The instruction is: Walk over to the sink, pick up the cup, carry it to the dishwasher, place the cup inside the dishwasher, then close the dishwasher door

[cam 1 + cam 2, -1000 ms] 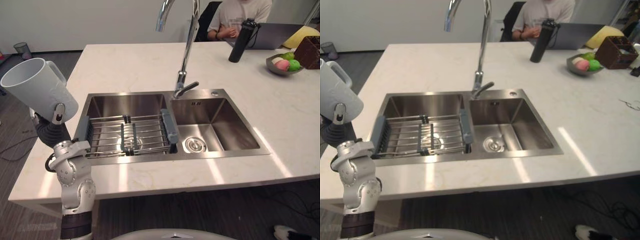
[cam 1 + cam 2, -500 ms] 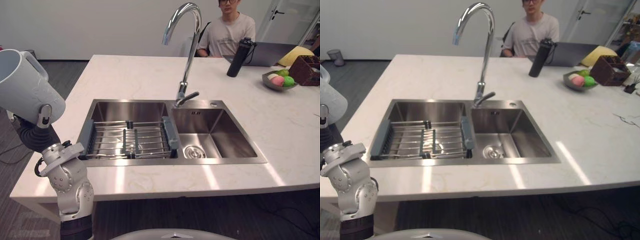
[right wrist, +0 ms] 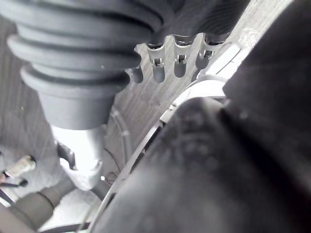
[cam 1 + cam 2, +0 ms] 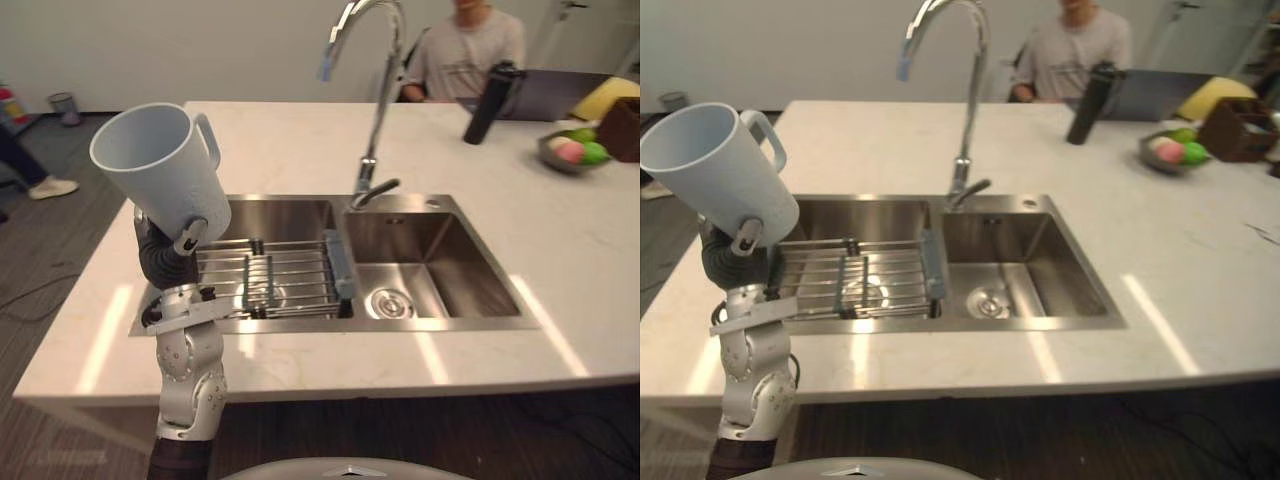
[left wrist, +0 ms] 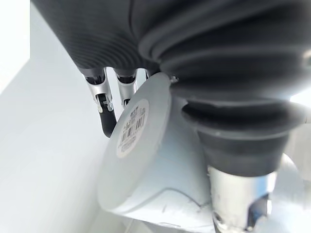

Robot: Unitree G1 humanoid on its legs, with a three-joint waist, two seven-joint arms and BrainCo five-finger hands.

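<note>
Shifted rightward since the earlier frame, the cup (image 4: 165,165) is seen against the left edge of the sink (image 4: 440,255) — raised and tilted, its base clasped by the curled left hand (image 4: 160,255). A wire rack (image 4: 290,275) is laid in the left basin; fruit (image 4: 580,152) is held in a bowl (image 4: 552,152). The right hand is open and empty.

Rack (image 4: 270,280) in left sink basin (image 4: 262,216) — faucet (image 4: 376,120) behind — bowl (image 4: 572,158) far right
</note>
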